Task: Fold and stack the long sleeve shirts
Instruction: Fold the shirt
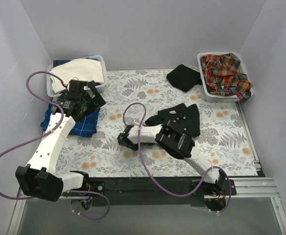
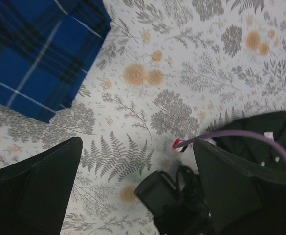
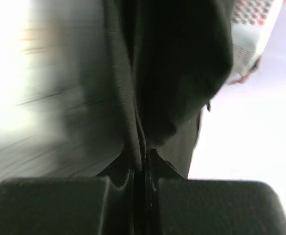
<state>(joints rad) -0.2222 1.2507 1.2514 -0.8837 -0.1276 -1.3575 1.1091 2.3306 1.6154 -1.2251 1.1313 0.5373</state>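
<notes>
A black shirt (image 1: 187,116) with small pale buttons lies bunched at the table's middle; it also shows in the left wrist view (image 2: 275,131). My right gripper (image 1: 181,129) is shut on a fold of it, with black cloth pinched between the fingers (image 3: 143,161). A folded blue-and-white checked shirt (image 1: 79,123) lies at the table's left edge, also in the left wrist view (image 2: 30,63). My left gripper (image 1: 94,96) hovers just beyond it, open and empty (image 2: 138,196). Red-orange plaid shirts (image 1: 226,72) fill the right basket.
A white basket (image 1: 99,61) holding white cloth stands at the back left. A second white basket (image 1: 207,93) stands at the back right. A folded black cloth (image 1: 183,77) lies next to it. Purple cables (image 1: 135,110) loop off both arms.
</notes>
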